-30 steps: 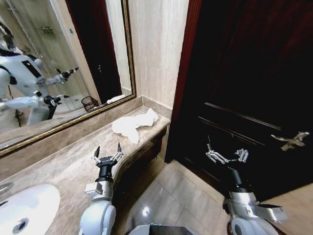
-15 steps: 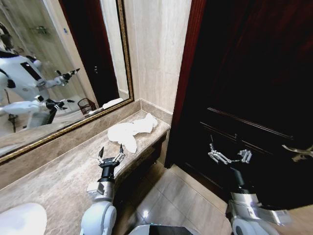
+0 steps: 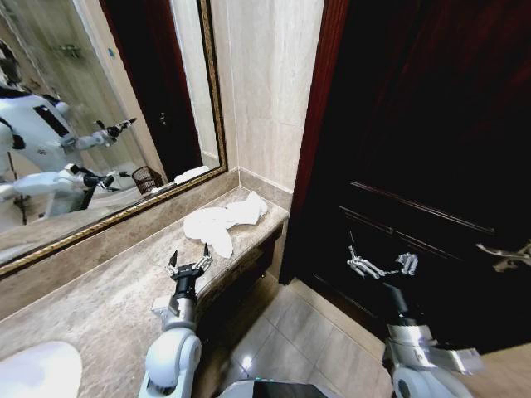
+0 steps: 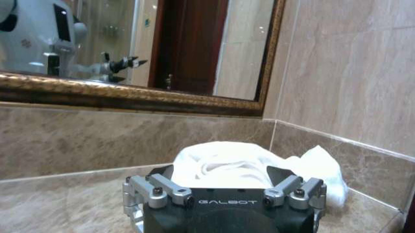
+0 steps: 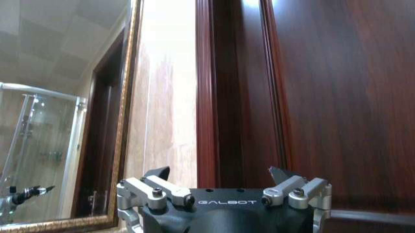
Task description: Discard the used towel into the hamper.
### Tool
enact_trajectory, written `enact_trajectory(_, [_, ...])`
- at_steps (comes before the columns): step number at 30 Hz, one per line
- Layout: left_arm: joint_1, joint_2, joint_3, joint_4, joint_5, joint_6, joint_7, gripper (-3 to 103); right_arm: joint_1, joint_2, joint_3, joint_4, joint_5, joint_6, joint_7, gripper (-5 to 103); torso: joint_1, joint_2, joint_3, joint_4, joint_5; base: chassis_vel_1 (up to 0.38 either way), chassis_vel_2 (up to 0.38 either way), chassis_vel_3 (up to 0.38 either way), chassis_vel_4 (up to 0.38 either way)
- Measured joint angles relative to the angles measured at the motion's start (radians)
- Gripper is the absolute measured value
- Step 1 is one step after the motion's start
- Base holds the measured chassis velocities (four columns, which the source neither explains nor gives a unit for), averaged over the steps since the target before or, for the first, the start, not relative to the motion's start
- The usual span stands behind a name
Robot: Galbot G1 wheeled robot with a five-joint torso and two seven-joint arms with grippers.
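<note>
**Left gripper spread open short of the towel on the tabletop**

Left gripper (image 3: 188, 264) hangs over the marble tabletop (image 3: 99, 307) near its front edge, its fingers splayed apart and holding nothing. It points toward the crumpled white towel (image 3: 222, 224), which lies on the tabletop's far end, close to the corner where the wall tiles meet the dark wooden door frame (image 3: 311, 133). Gripper and towel are near each other but apart. From the left wrist view, the towel (image 4: 253, 165) sits just beyond the open fingertips, a rumpled heap resting against the low stone backsplash under the gold-framed mirror (image 4: 129, 92).

Right gripper (image 3: 382, 265) is held out in front of the dark wooden door (image 3: 431, 124), above the tiled floor (image 3: 290, 332), its fingers also parted and empty. A metal door handle (image 3: 506, 253) juts out to its right.

In the mirror (image 3: 108, 99) above the tabletop, a small dark woven hamper (image 3: 150, 177) appears as a reflection, standing on the floor of the room behind the robot. A white basin (image 3: 37, 369) shows at the tabletop's near left corner.
</note>
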Motion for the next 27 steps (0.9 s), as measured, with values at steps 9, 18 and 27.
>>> enact_trajectory(9, [-0.089,0.000,-0.003,0.129,0.025,0.005,-0.010,100,-0.004,0.003,-0.005,-0.043,-0.019,0.006,-0.006,100,0.000,0.000,0.000,0.0001,-0.0002,0.000,0.000,0.000,0.000])
enact_trajectory(18, [-0.213,0.000,-0.010,0.233,-0.055,0.057,-0.043,98,0.001,-0.003,-0.001,-0.077,-0.038,0.007,-0.006,100,0.000,0.000,0.000,0.0001,-0.0001,0.000,0.000,0.000,0.000])
enact_trajectory(27, [-0.372,0.000,0.009,0.357,-0.104,0.124,-0.085,98,-0.002,-0.013,0.021,-0.104,-0.043,0.006,0.012,100,0.000,0.000,0.000,0.0000,-0.0001,0.000,0.000,0.000,0.000])
